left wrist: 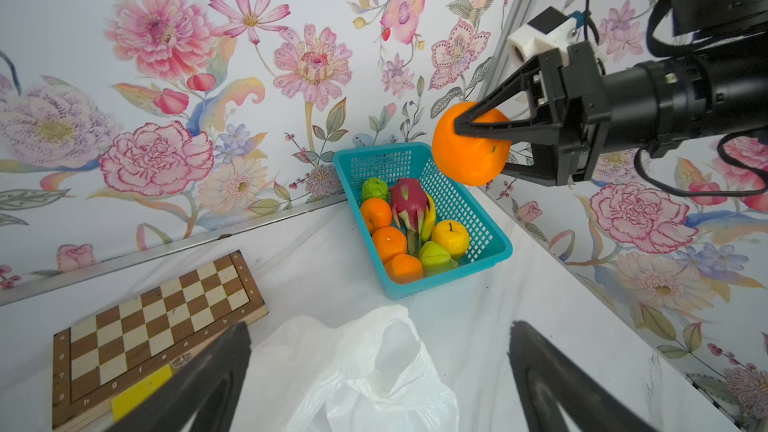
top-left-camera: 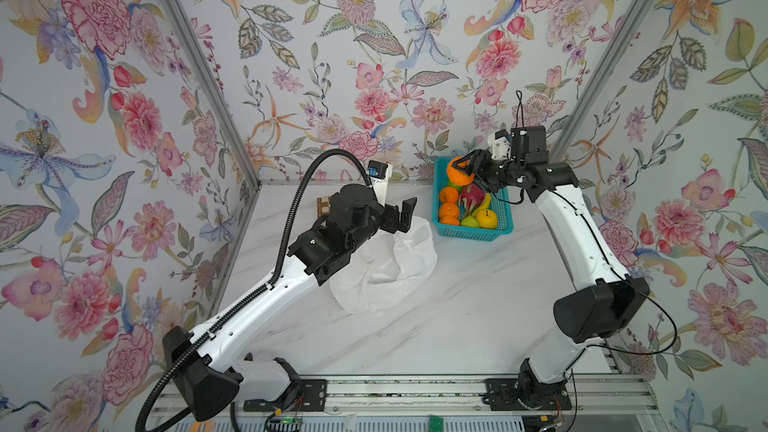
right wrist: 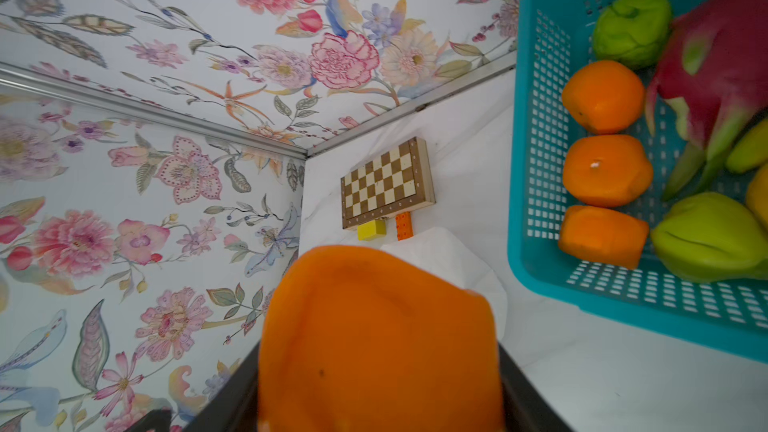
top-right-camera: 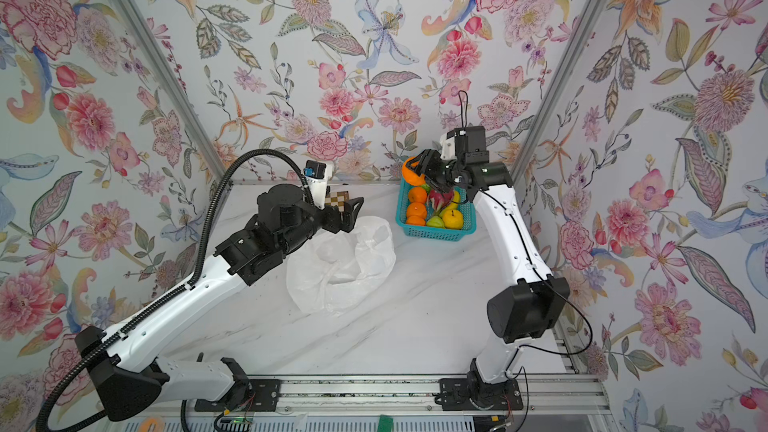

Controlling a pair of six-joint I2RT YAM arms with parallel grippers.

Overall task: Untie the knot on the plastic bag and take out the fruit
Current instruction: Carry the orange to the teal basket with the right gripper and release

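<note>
In both top views your right claw [top-left-camera: 466, 169] is clamped on an orange [top-left-camera: 454, 173] above the far end of the basket [top-left-camera: 471, 235]. The bag [top-left-camera: 386, 272] lies slack on the tabletop [top-left-camera: 457, 317] just left of the basket. The left claw [top-left-camera: 402, 214] is spread wide and empty over the bag's far edge. No knot shows, so I judge the untying done and the unloading in hand.

The left wrist view agrees: the orange hangs clear above the basket's far rim, and the fruit [left wrist: 409, 201] fills the basket's middle and near end. The bag's mouth gapes, and nothing coloured shows through it.

In the right wrist view the orange fills the foreground between the jaws, with the basket off to one side. Your next move, I'd say, is to lower the orange into the basket's free far end and only then open. Take care that it doesn't roll off the rim.
</note>
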